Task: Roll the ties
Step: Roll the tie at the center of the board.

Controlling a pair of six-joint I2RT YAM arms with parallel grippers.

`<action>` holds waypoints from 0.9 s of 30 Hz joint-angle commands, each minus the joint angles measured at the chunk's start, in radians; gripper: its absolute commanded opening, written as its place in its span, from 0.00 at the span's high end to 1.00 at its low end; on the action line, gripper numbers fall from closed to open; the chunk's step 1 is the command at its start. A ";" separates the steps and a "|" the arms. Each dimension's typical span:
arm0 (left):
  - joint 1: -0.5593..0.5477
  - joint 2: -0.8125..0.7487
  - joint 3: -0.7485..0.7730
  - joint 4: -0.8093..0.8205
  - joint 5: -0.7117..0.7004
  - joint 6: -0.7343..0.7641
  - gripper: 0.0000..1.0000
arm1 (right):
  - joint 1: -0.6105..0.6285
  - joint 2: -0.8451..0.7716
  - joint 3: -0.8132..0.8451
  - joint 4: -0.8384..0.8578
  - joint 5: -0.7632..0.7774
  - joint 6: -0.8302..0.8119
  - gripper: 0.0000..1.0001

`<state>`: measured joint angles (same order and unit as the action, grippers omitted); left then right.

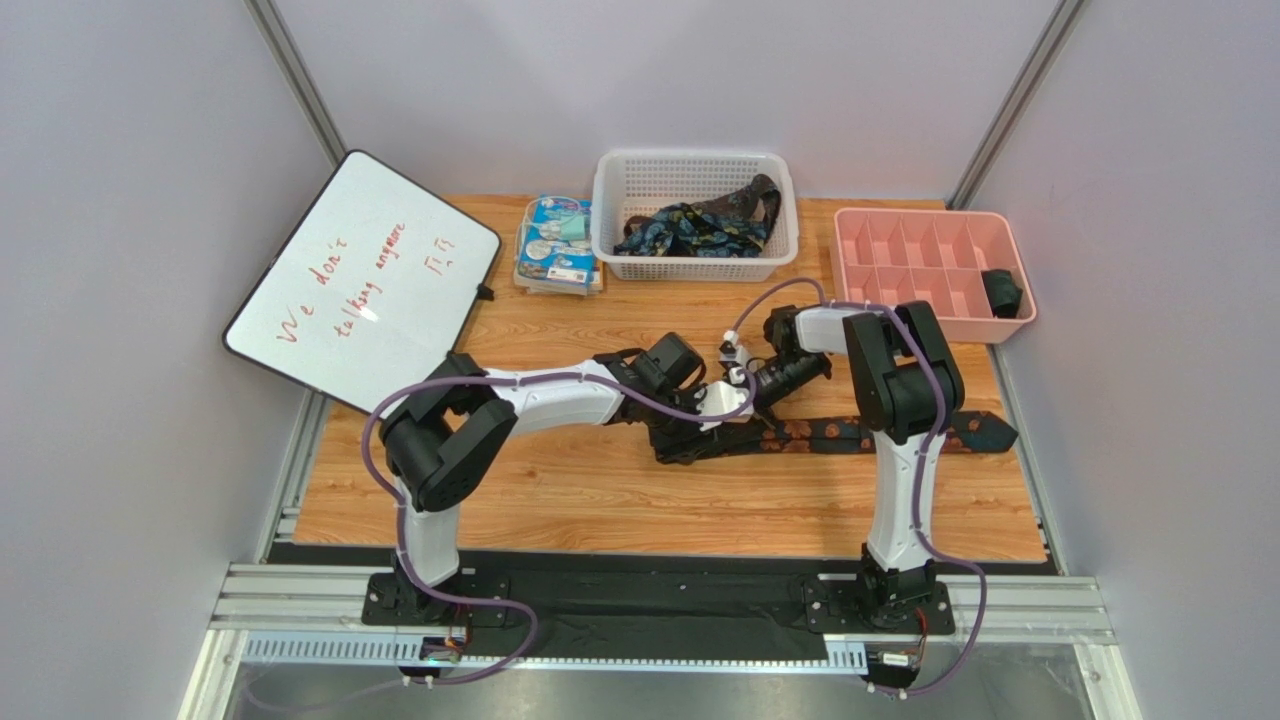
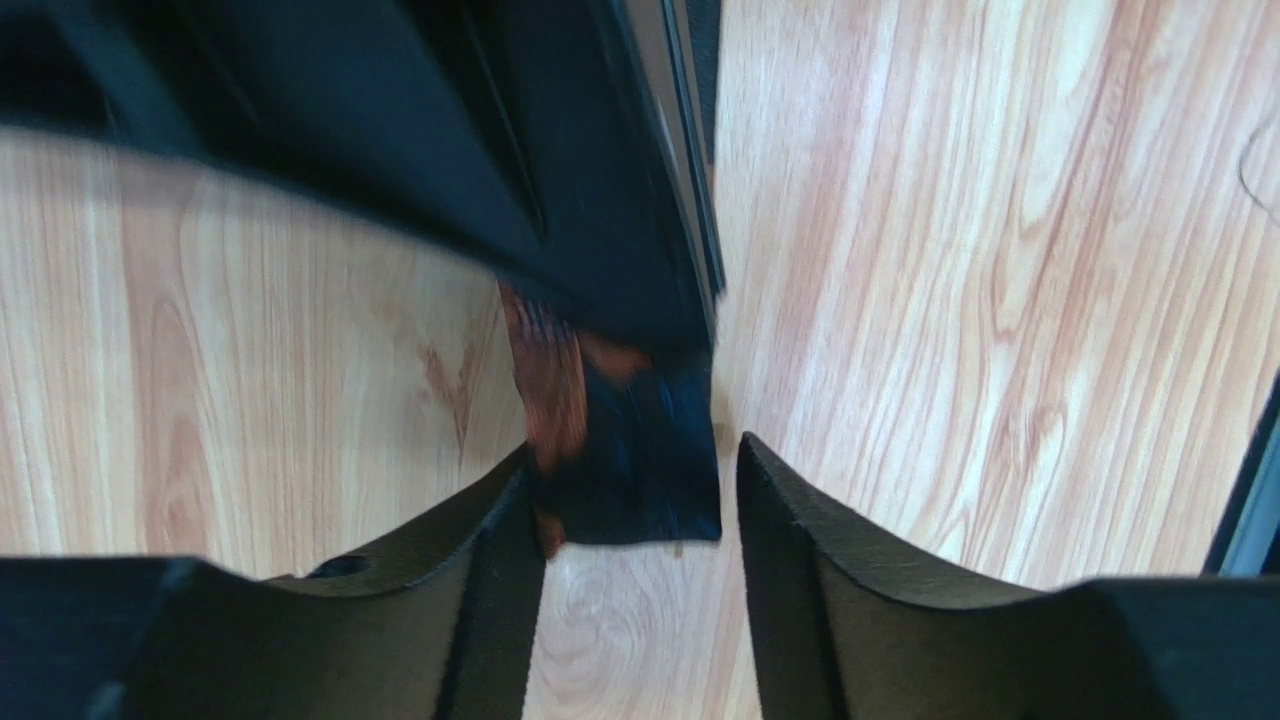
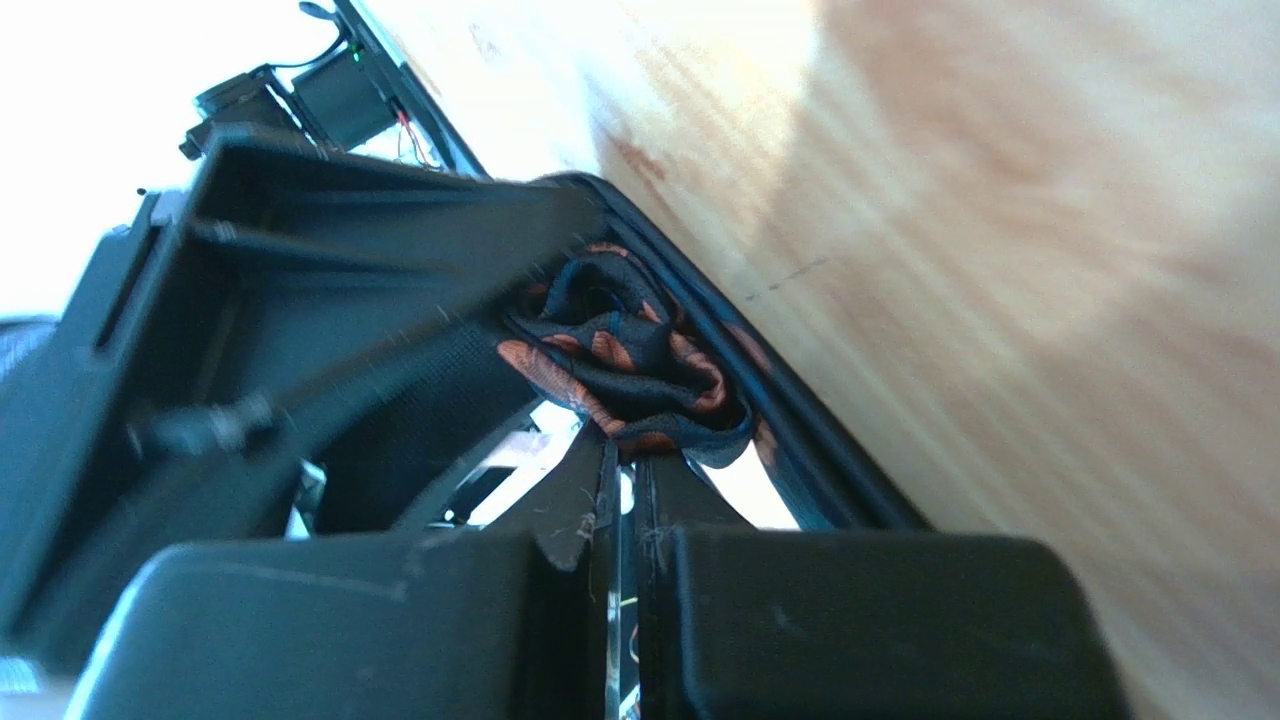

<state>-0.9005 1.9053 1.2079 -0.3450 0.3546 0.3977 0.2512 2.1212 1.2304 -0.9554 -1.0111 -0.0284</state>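
From above, only a meeting of left hand [image 1: 703,408] and right hand [image 1: 747,393] over the left end of a tie [image 1: 887,435] stretched along the wooden surface [image 1: 601,495], more ties [image 1: 699,228] heaped in the white basket [image 1: 624,173], a dark rolled one [image 1: 1002,293] in the pink tray [image 1: 917,240]. At the left wrist, fingers [image 2: 451,600] moderately apart around the flat tie end [image 2: 639,465], touching the one on the picture's left. At the right wrist, fingers [image 3: 842,615] closed tight against a bunched coil of fabric [image 3: 624,353]; impossible to tell whether pinching it.
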 commanded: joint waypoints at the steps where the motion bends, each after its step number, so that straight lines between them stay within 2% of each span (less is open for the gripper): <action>1: 0.054 -0.078 -0.103 0.044 0.058 -0.002 0.41 | -0.046 0.052 -0.031 0.049 0.169 0.056 1.00; 3: 0.078 -0.112 -0.163 0.118 0.124 -0.052 0.34 | -0.047 0.060 -0.032 0.049 0.169 0.056 1.00; 4: 0.101 -0.150 -0.192 0.227 0.139 -0.072 0.32 | -0.050 0.066 -0.035 0.049 0.174 0.056 1.00; 6: 0.120 -0.192 -0.279 0.338 0.191 -0.118 0.30 | -0.052 0.078 -0.035 0.047 0.183 0.055 1.00; 7: 0.124 -0.198 -0.315 0.497 0.195 -0.137 0.29 | -0.052 0.092 -0.034 0.046 0.196 0.053 1.00; 13: 0.126 -0.140 -0.413 0.864 0.201 -0.189 0.25 | -0.053 0.135 -0.023 0.032 0.240 0.054 1.00; 14: 0.121 -0.124 -0.403 0.892 0.216 -0.192 0.23 | -0.055 0.146 -0.022 0.030 0.238 0.056 1.00; 19: 0.092 -0.029 -0.361 0.957 0.244 -0.162 0.23 | -0.056 0.163 -0.008 0.012 0.214 0.042 1.00; 22: 0.080 0.001 -0.346 0.933 0.259 -0.146 0.30 | -0.056 0.163 -0.009 0.010 0.168 0.033 1.00; 25: 0.054 0.001 -0.329 0.816 0.236 -0.083 0.47 | -0.056 0.131 -0.005 0.010 0.105 0.006 1.00; 26: 0.046 -0.003 -0.317 0.780 0.213 -0.065 0.59 | -0.056 0.116 0.000 0.006 0.092 -0.005 1.00; 27: 0.038 -0.011 -0.311 0.703 0.190 -0.037 0.65 | -0.059 0.086 0.024 -0.011 0.083 -0.019 1.00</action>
<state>-0.8265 1.9041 0.8471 0.4877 0.5423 0.2665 0.2031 2.1719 1.2648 -0.9451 -1.0599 -0.0994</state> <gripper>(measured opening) 0.504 0.011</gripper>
